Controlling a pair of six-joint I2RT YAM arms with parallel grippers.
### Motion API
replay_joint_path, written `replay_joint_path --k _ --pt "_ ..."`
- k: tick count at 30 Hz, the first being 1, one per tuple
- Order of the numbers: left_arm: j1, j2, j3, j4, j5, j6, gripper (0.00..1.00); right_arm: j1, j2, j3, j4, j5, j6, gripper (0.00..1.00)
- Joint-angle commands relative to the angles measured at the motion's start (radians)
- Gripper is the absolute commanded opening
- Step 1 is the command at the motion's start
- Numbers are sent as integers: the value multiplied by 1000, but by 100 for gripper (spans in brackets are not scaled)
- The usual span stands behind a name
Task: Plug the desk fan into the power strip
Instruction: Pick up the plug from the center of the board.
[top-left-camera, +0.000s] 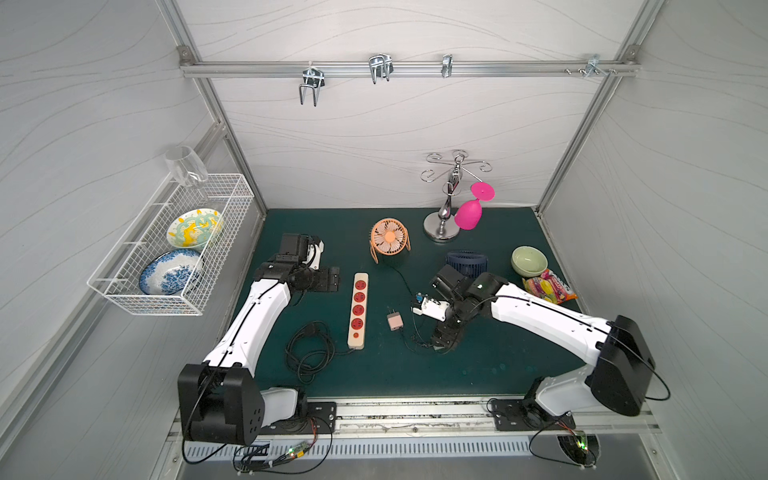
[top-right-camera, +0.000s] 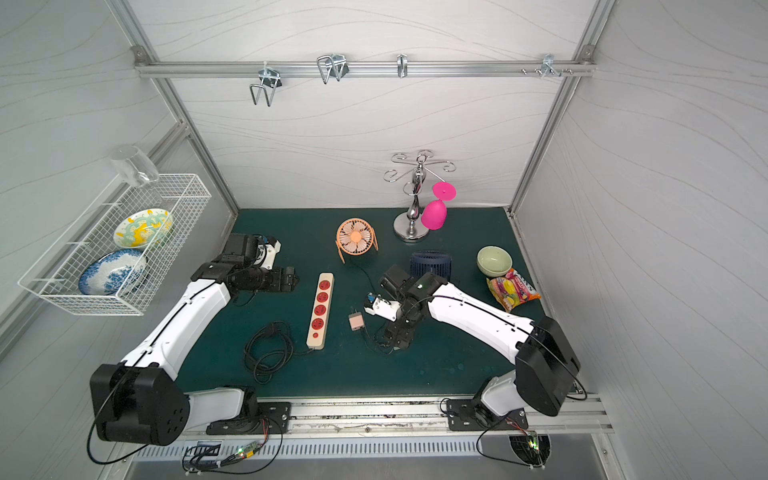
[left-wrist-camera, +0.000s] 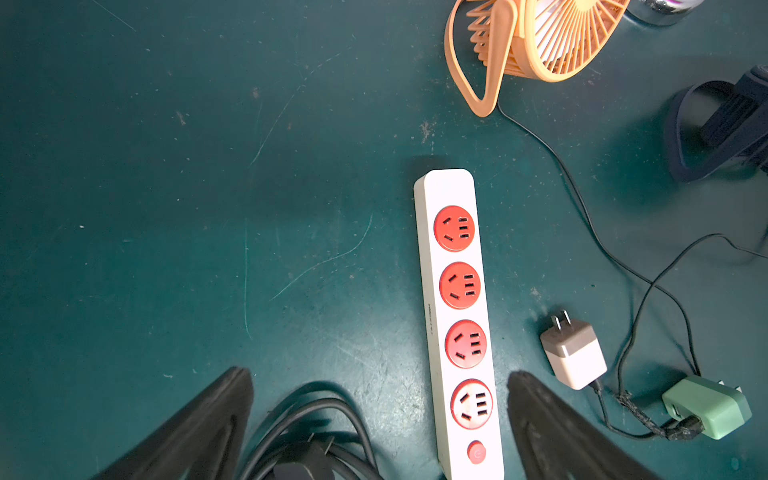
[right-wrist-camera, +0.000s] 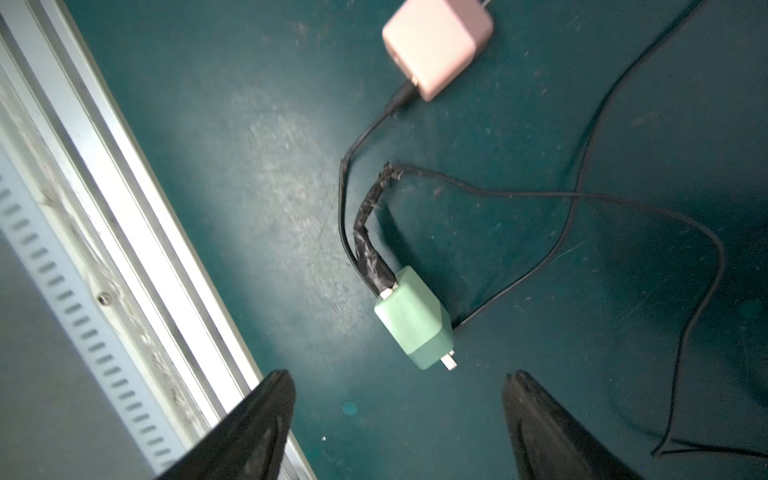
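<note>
Power strip (top-left-camera: 358, 309) runs front-to-back, button (top-left-camera: 356, 335) nearest robot; left end effector (left-wrist-camera: 378, 372) and right end effector (right-wrist-camera: 399, 373) gape empty.

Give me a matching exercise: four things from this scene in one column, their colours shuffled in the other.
Things:
1. power strip
2. bowl
3. goblet
4. coiled cord

Colours:
a. magenta
b. black
c. cream with red sockets
d. pale green

Pairs: 1-c, 2-d, 3-a, 4-b
</note>
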Motion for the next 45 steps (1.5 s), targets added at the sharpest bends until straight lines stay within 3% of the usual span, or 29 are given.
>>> replay_joint_path --k 1,6,12,23,27,36,40,45 --pt "4 -26 6 16 22 -3 100 7 28 -38 -66 49 -141 82" --pt "3 -29 20 -3 25 2 100 5 21 -109 -1 66 -229 80" --pt "6 -32 15 -4 52 4 100 2 44 -179 98 57 -315 70" --pt "12 -35 -3 21 41 4 100 4 84 -224 247 67 -380 59" --pt "12 -37 4 5 63 3 100 5 78 -202 222 66 -391 57" --pt "12 -37 3 7 57 5 100 9 -10 -137 67 30 -480 66" --pt "12 -36 -14 28 75 3 100 -19 -26 -156 109 -22 -576 69" --pt "12 -37 -7 23 52 8 100 -25 14 -156 136 -75 -586 67"
